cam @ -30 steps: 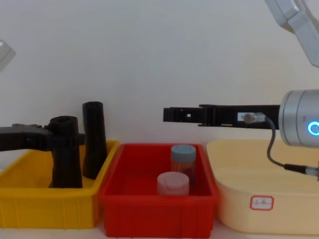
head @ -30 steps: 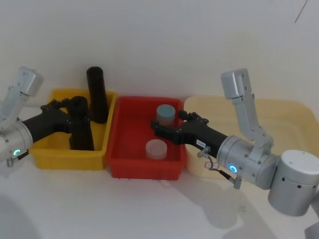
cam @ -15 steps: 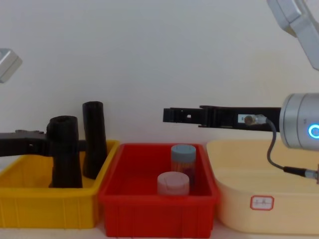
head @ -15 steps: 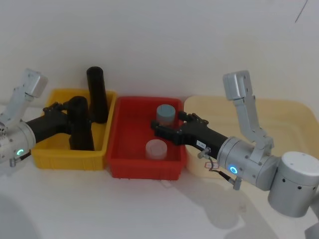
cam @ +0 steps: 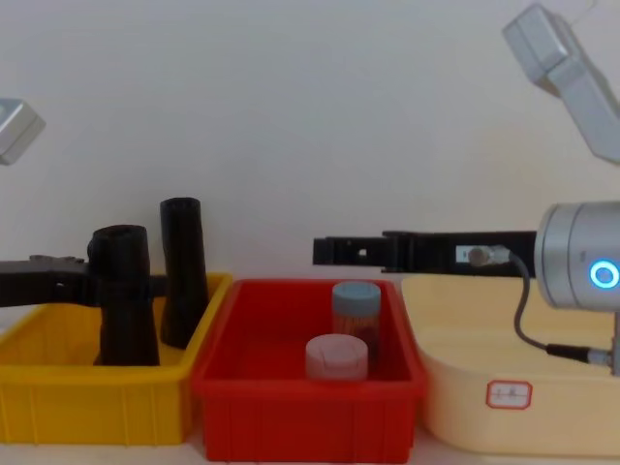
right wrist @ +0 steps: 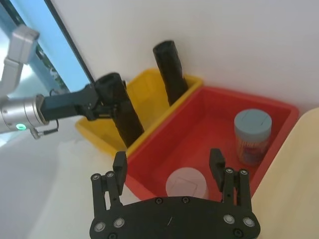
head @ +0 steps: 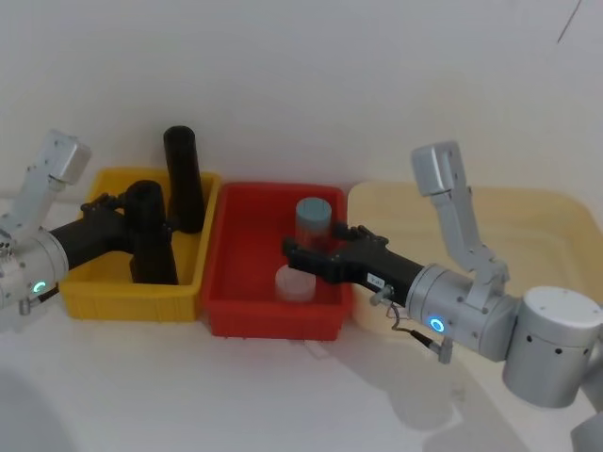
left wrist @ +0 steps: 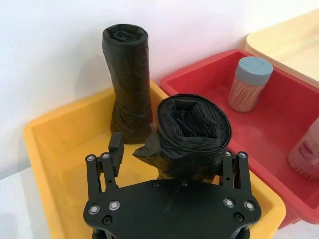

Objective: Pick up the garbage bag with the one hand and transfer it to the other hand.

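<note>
The garbage bag (head: 151,240), a thick black crinkly roll, stands upright in the yellow bin (head: 122,306). My left gripper (head: 143,217), the one with the green ring, reaches in from the left and is open around the bag's upper half. In the left wrist view its fingers (left wrist: 115,144) flank the roll (left wrist: 194,132). My right gripper (head: 292,250), with the blue ring, hovers open over the red bin (head: 273,320), pointing toward the bag with nothing between its fingers (right wrist: 119,167). From the chest it shows as a level black bar (cam: 325,252).
A slimmer, taller black roll (head: 184,179) stands at the yellow bin's back corner, right behind the bag. The red bin holds a grey-lidded jar (head: 314,218) and a pink-lidded jar (head: 294,282). A cream tray (head: 528,217) sits at the right.
My right gripper has dropped a little lower over the red bin and edged toward the bag. The left gripper has sunk a little and the bag's top has shifted slightly left.
</note>
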Available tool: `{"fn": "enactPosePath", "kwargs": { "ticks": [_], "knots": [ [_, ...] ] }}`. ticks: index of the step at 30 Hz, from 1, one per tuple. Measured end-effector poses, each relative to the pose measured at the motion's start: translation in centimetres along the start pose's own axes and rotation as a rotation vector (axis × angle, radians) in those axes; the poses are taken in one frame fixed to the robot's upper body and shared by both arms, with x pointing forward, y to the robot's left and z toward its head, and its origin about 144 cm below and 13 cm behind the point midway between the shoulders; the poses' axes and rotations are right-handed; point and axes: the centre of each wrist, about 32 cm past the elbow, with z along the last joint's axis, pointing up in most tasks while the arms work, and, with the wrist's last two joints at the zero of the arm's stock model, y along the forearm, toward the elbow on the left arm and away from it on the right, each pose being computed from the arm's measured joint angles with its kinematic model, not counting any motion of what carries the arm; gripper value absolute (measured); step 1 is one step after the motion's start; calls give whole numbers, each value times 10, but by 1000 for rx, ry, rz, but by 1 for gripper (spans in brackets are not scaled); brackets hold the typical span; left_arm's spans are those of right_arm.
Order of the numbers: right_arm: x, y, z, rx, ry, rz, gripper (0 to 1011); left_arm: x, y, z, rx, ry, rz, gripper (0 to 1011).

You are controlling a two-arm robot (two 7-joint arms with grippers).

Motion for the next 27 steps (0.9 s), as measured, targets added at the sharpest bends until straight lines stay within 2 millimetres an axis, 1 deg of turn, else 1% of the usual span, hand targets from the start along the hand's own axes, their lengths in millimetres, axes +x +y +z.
{"fn": "enactPosePath", "kwargs": {
  "ticks": [7, 18, 27],
  "knots": [
    [5, 7, -1, -49, -12, -5, 1001, 0, 0, -1, 2, 0, 3, 1001],
    [20, 25, -7, -127, -43, -38, 1001, 0, -1, -1, 3, -1, 4, 1001],
    [24, 33, -8, -158, -47, -35, 1001, 0, -1, -1, 3, 0, 5, 1001]
  ]
}}
